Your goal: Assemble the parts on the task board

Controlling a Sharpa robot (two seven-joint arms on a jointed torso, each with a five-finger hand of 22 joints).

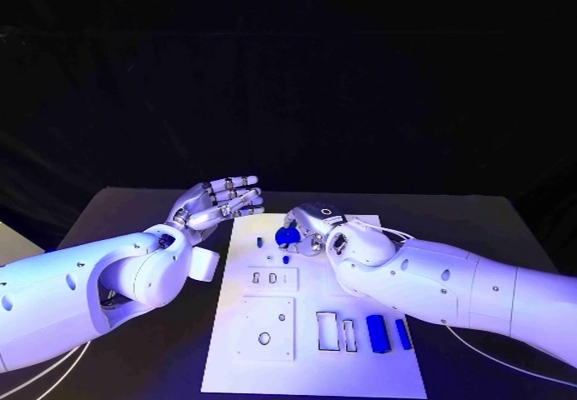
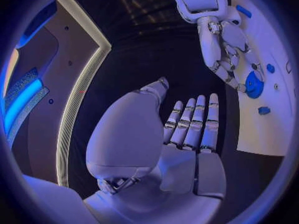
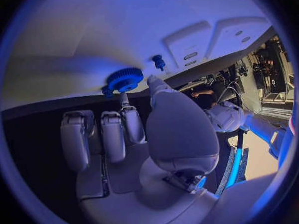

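Fingers of right hand (image 1: 323, 223) touch blue gear (image 1: 288, 237) on white board (image 1: 315, 367), grip uncertain; left hand (image 1: 223, 202) fingers apart, holding nothing

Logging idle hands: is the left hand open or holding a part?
Open. The left hand hovers beside the task board with fingers extended and nothing in its palm.

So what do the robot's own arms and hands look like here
Both arms are smooth, rounded white shells with bulbous wrist housings. The left hand and right hand are silver metal with segmented fingers; the palms are pale plates. Thin pale cables trail beside each forearm near the bottom of the head view. No markings are legible.
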